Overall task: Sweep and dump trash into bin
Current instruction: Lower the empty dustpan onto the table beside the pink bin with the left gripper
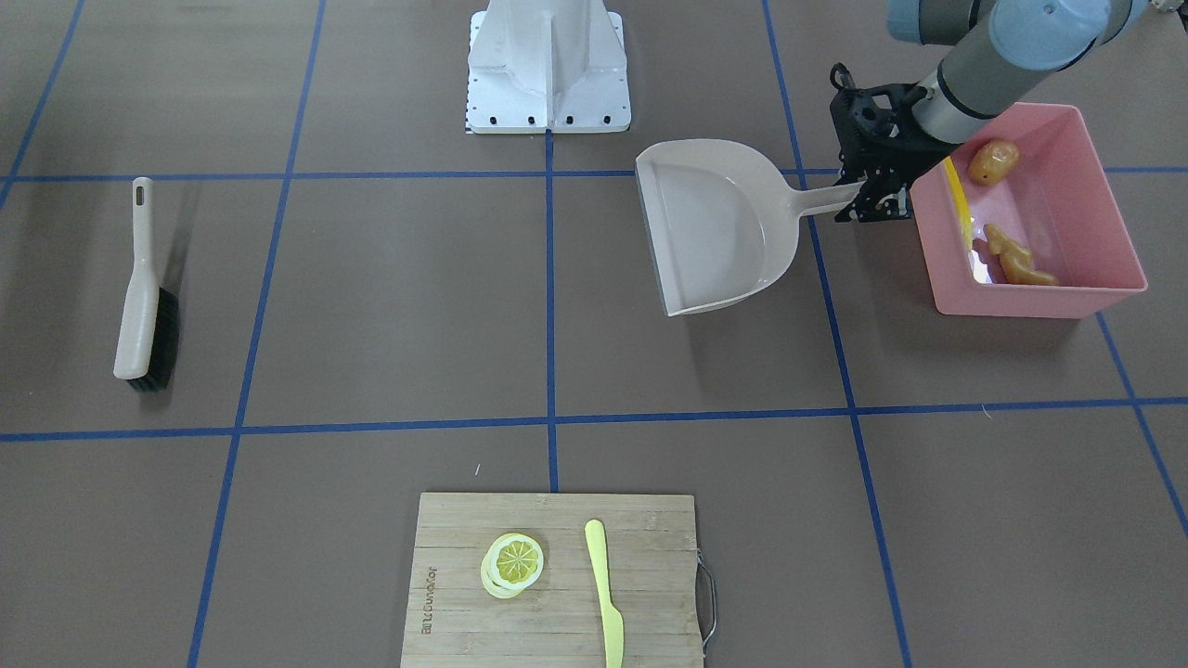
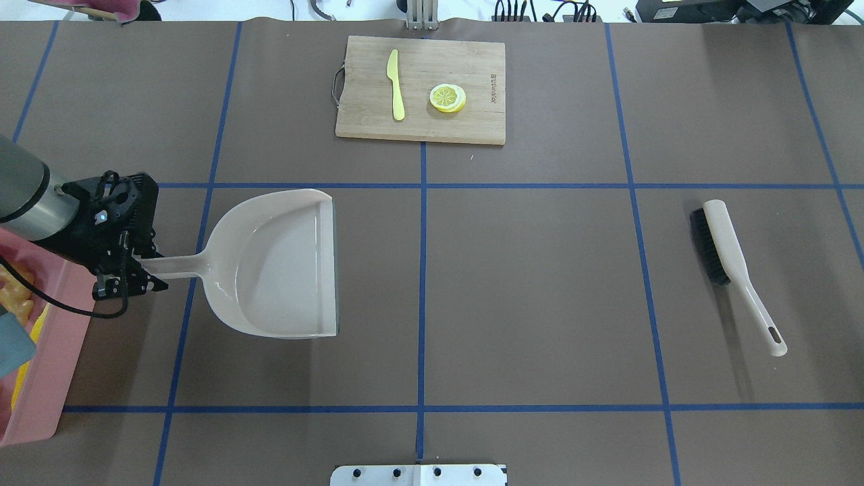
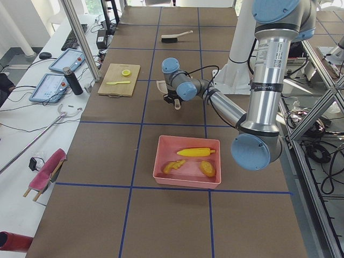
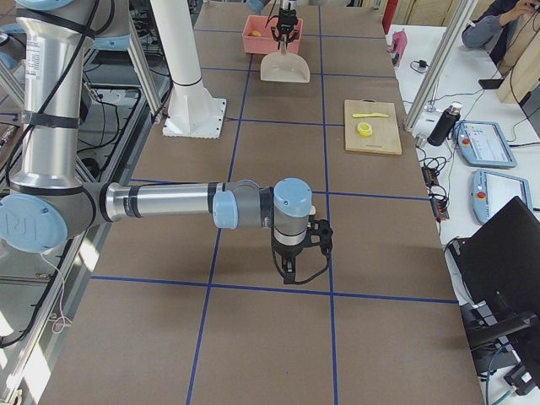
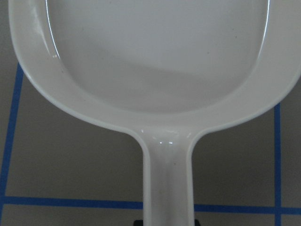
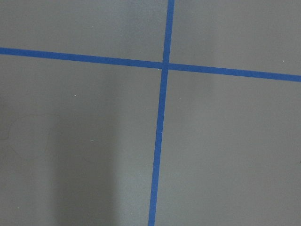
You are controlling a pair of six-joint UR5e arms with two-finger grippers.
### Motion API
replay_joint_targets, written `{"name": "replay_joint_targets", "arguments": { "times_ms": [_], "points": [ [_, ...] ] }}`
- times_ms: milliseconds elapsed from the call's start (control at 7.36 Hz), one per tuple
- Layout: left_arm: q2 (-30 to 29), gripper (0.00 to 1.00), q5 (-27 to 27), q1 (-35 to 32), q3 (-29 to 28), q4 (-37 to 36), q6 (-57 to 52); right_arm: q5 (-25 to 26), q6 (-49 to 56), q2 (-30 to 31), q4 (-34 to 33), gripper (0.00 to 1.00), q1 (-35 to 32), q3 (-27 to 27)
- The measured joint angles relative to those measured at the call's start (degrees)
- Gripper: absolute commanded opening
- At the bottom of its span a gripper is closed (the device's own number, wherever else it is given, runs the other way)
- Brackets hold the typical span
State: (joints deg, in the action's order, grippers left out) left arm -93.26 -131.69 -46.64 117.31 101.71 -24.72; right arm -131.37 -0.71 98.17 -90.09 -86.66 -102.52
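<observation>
your left gripper clamps the dustpan by its handle end, beside the bin; right gripper jaws: can't tell. pan seems light, stiff, slick.

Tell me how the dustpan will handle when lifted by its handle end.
The dustpan looks like one moulded plastic piece, so probably stiff and light. The left gripper holds only the handle's end, far from the wide pan, so it may droop or twist. Its glossy surface hints at a slippery grip.
</observation>
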Motion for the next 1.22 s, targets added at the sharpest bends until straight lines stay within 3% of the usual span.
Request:
{"name": "replay_joint_targets", "arguments": {
  "times_ms": [544,1224],
  "points": [
    [8.61,0.0,0.26,2.05,0.0,9.54,1.02,-0.02,0.01,0.03,0.0,1.0,0.0,0.12],
    [10.44,0.0,4.86,5.59,-0.26,10.21,0.64,0.06,0.01,0.02,0.0,1.0,0.0,0.12]
  ]
}}
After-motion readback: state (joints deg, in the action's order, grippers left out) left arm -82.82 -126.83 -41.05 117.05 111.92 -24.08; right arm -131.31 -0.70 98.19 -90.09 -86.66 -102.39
